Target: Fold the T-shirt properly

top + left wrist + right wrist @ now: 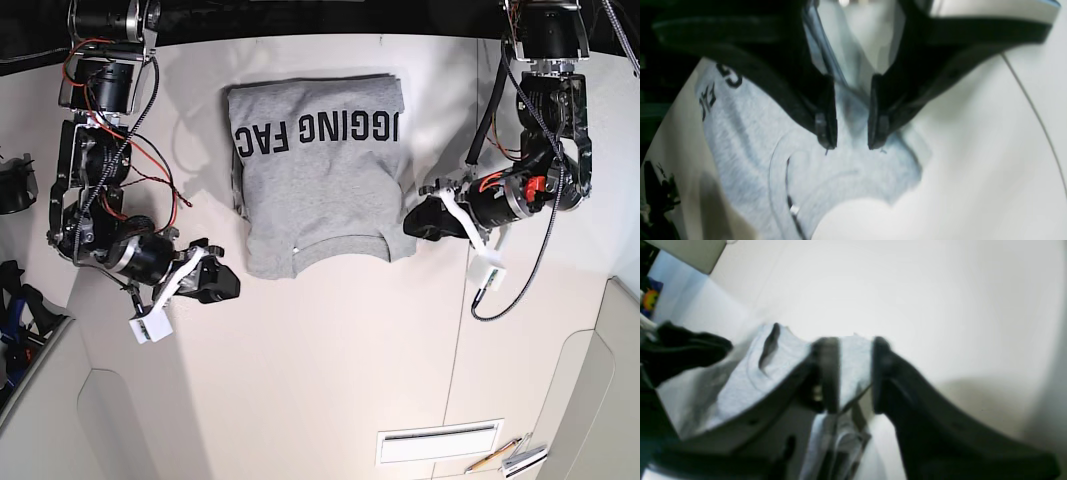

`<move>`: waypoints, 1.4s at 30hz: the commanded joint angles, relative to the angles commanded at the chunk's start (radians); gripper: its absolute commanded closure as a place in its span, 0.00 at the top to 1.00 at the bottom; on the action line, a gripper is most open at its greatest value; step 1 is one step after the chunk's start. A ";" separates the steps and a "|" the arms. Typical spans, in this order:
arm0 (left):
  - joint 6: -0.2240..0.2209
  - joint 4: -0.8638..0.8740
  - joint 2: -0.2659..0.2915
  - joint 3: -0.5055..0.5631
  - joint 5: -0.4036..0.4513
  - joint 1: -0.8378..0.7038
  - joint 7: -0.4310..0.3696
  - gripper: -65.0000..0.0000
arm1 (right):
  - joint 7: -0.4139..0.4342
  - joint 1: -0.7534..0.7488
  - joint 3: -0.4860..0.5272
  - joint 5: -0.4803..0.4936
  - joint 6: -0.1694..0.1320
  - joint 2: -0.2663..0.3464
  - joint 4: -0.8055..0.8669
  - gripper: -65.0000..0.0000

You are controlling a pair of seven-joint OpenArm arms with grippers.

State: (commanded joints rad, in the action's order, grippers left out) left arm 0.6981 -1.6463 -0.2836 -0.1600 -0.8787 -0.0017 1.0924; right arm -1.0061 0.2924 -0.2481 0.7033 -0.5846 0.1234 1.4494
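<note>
The T-shirt (318, 180) lies flat on the white table (330, 360), folded into a tall rectangle. Its long axis runs from the far edge of the table toward the near edge in the base view, and the ribbed crew neck (338, 248) points to the near edge. The cloth is heather-grey knit, soft and a little wrinkled. Bold black block letters run across its far part, upside down in this view; "IGGING FAC" can be read.

The left gripper (852, 146) hovers at the corner of the shirt beside the neck. Its jaws are parted, with grey cloth seen in the gap between them, but they do not press it. The right gripper (850, 373) is at the other near corner; its jaws also stand apart, with a strip of grey cloth showing between them.
</note>
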 joint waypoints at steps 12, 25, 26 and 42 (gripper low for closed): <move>0.000 -0.322 0.000 -0.239 -0.068 -0.319 0.012 0.07 | -0.041 -0.227 -0.043 0.206 -0.007 0.188 0.022 0.00; 0.000 -0.399 -0.033 -0.334 -0.068 -0.635 0.105 0.07 | -0.075 -0.511 -0.046 0.248 -0.014 0.276 0.214 0.00; 0.000 -0.399 -0.035 -0.334 -0.067 -0.657 0.110 0.07 | -0.075 -0.537 -0.046 0.252 -0.014 0.280 0.214 0.00; 0.000 -0.393 -0.035 -0.334 -0.012 -1.023 0.125 0.07 | -0.075 -0.980 -0.035 0.266 -0.018 0.365 0.214 0.00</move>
State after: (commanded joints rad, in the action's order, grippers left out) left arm 0.6981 -2.0392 -0.3191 -0.4938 -0.8906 -1.0248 1.2175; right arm -1.0813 -0.6872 -0.2836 0.9691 -0.6025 0.4889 1.6634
